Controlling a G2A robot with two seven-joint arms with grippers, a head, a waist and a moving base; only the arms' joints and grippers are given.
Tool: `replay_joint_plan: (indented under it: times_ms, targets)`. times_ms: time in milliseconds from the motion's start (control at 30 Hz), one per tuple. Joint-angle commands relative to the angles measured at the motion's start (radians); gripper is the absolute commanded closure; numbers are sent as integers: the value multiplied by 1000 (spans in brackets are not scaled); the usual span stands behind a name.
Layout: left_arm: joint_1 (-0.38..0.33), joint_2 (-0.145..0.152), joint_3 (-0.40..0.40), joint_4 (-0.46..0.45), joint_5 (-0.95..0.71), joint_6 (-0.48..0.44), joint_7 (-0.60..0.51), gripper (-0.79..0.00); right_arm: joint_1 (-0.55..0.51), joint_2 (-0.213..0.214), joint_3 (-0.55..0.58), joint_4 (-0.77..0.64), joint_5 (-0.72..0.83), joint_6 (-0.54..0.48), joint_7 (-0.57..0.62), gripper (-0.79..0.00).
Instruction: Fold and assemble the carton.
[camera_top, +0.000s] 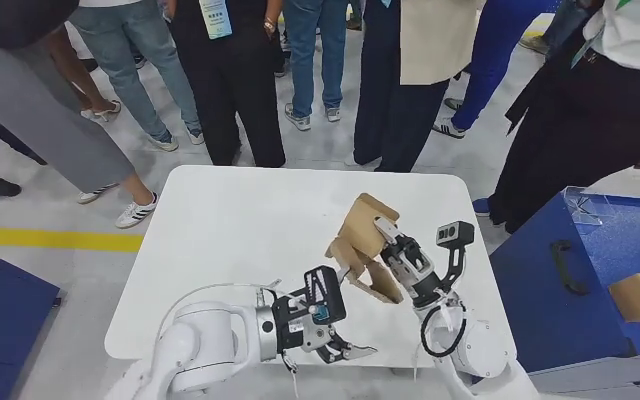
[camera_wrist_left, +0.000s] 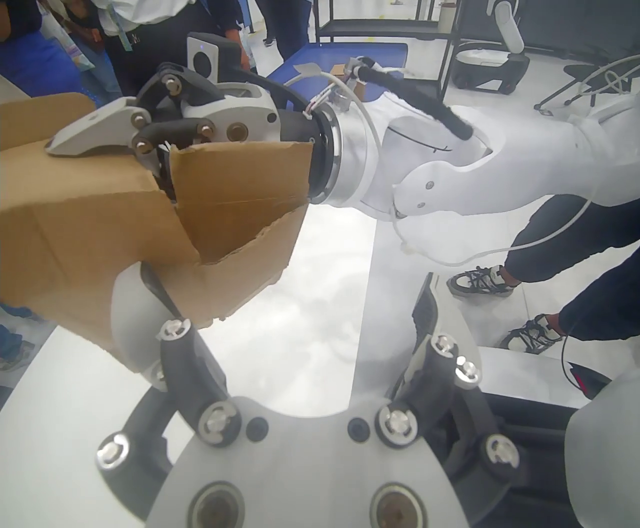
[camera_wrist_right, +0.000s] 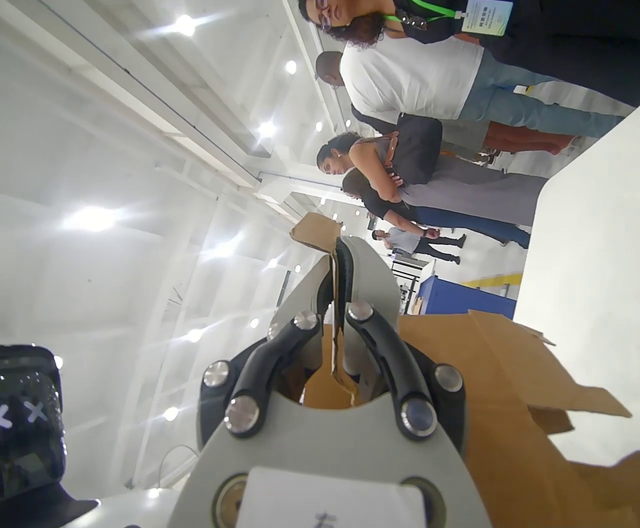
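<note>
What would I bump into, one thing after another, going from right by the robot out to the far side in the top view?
left gripper → carton, held up over the table → far rim of the table
</note>
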Motion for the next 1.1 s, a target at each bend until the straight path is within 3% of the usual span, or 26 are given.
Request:
replay_joint_plan:
  times_ms: [0, 200, 367, 500, 633, 733, 967, 1067]
  targets:
    - [10, 4, -22, -6, -8, -4, 1, -785, 2, 0, 2, 1, 3, 4, -1, 0]
    - [73, 23, -122, -36, -14, -16, 7, -785, 2, 0, 2, 1, 3, 4, -1, 0]
    - [73, 23, -122, -36, -14, -16, 7, -785, 0, -1, 2, 0, 11, 9, -7, 0]
    - [71, 24, -136, -45, 25, 3, 16, -785, 18, -9, 19, 2, 158, 64, -55, 0]
    - [107, 26, -190, -69, 141, 43, 169, -785, 50, -16, 56, 25, 381, 170, -89, 0]
    - [150, 27, -218, -67, 329, 133, 304, -785, 72, -18, 86, 44, 538, 276, -98, 0]
    - [183, 24, -148, 10, 820, 334, 581, -785, 92, -22, 142, 65, 908, 535, -124, 0]
    - [181, 19, -110, 57, 947, 415, 657, -785, 94, -23, 162, 66, 1026, 613, -158, 0]
